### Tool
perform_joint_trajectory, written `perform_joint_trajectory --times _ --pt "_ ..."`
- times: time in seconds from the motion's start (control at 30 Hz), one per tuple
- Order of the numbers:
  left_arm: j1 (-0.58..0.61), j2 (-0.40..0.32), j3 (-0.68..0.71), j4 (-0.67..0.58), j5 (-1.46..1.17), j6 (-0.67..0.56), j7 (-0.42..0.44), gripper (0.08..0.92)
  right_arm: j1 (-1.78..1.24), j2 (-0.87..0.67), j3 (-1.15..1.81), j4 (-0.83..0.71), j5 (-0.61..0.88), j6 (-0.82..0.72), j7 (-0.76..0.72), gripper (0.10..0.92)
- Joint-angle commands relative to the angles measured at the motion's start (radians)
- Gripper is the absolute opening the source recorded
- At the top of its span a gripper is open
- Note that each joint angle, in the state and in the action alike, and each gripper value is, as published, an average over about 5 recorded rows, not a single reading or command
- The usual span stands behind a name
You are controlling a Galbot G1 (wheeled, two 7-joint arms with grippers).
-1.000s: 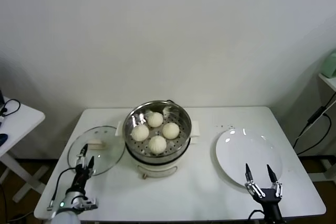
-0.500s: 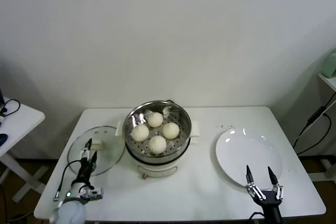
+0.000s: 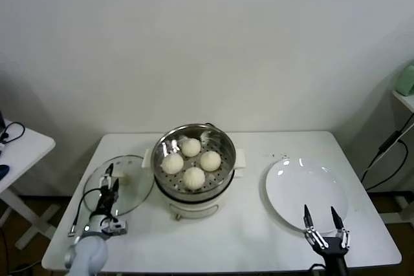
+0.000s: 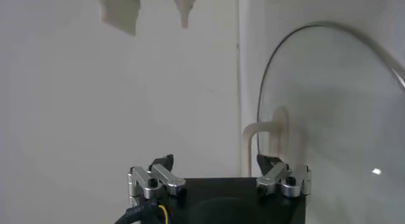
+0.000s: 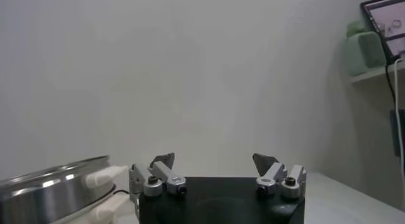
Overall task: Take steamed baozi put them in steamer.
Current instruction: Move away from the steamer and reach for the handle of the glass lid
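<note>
The steamer (image 3: 194,185), a shiny steel pot on a white base, stands at the table's middle. Four cream-white baozi lie on its perforated tray: one at the back (image 3: 191,147), one left (image 3: 173,163), one right (image 3: 210,160), one in front (image 3: 194,178). My left gripper (image 3: 111,177) is open and empty over the near part of the glass lid (image 3: 132,189), left of the steamer. In the left wrist view the gripper (image 4: 215,161) faces the lid's handle (image 4: 262,133). My right gripper (image 3: 321,214) is open and empty at the plate's front edge; it also shows in the right wrist view (image 5: 215,159).
A flat white plate (image 3: 301,182) lies right of the steamer. The steamer's rim (image 5: 50,184) shows in the right wrist view. The white table (image 3: 246,237) ends just behind both grippers. A small side table (image 3: 19,143) stands at the far left.
My left gripper has moved forward, further over the glass lid. The right gripper has barely moved. The baozi have not moved.
</note>
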Motion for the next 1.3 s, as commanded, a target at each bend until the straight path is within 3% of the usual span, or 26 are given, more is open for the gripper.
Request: perform_joint_trajectory --times 0.03,0.47,0.8,1.3 --pt "-0.049 0.002 0.007 0.071 0.016 0.004 -0.001 0.823 -0.005 -0.001 0.005 0.015 0.002 0.0 0.0 0.823" --pt "-0.091 0.012 0.017 0.117 0.021 -0.006 -0.013 0.814 -0.013 0.005 0.006 0.019 0.006 0.006 0.002 0.823" --pt "-0.107 0.01 0.016 0.154 0.029 -0.022 -0.025 0.69 -0.015 0.006 0.011 0.018 0.008 0.012 0.003 0.823" --pt "-0.103 0.018 0.008 0.153 0.029 -0.03 -0.038 0.28 -0.016 0.01 0.012 0.018 0.006 0.022 0.003 0.823"
